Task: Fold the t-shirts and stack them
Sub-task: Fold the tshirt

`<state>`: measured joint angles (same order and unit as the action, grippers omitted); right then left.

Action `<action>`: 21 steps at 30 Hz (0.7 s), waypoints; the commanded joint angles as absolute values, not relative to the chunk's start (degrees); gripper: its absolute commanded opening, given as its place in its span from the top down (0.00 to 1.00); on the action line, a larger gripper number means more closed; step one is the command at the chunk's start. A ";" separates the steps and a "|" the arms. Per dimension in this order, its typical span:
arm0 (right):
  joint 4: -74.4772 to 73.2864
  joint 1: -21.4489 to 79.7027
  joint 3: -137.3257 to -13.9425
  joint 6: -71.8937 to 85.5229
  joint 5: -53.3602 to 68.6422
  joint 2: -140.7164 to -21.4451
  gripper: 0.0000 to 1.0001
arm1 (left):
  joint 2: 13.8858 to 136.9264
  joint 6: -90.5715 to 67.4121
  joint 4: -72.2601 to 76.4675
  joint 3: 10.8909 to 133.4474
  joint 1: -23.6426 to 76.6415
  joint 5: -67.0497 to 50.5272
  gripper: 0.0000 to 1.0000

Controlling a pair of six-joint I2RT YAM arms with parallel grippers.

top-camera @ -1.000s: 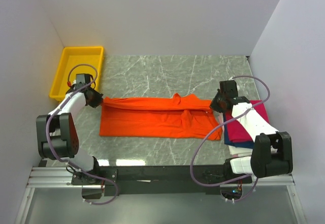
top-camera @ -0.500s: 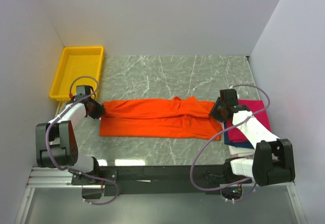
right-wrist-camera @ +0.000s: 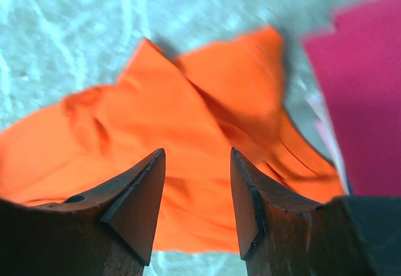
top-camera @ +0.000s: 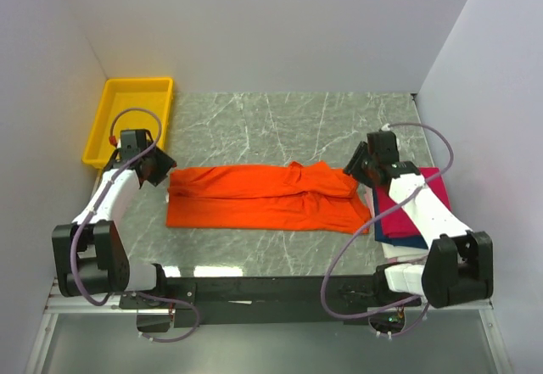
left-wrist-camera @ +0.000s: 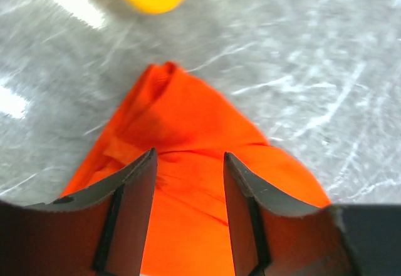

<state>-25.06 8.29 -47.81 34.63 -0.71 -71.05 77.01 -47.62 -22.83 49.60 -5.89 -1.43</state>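
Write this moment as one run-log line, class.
orange shirt: folded lengthwise | left gripper: open over its left end | right gripper: open over its right end | stack: pink shirt on blue shirt

I read this as robot lab cell. Evidence: plain white walls boxing in marble-pattern bench on three sides; left arm and right arm bolted to black rail at near edge; purple cables looping free; aluminium frame below.

At least four shirts: one orange t-shirt, one magenta t-shirt, one navy t-shirt, one white t-shirt. One yellow tray, one table. Two grippers: left gripper, right gripper.
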 commanded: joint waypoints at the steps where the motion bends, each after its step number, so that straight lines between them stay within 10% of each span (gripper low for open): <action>1: -23.73 9.84 -52.90 33.84 -1.76 -75.83 0.47 | 74.01 -44.74 -25.05 53.52 -3.87 1.48 0.48; 21: -23.64 9.14 -57.22 33.66 -3.51 -85.70 0.48 | 112.84 -39.20 -5.97 85.85 32.43 -19.16 0.41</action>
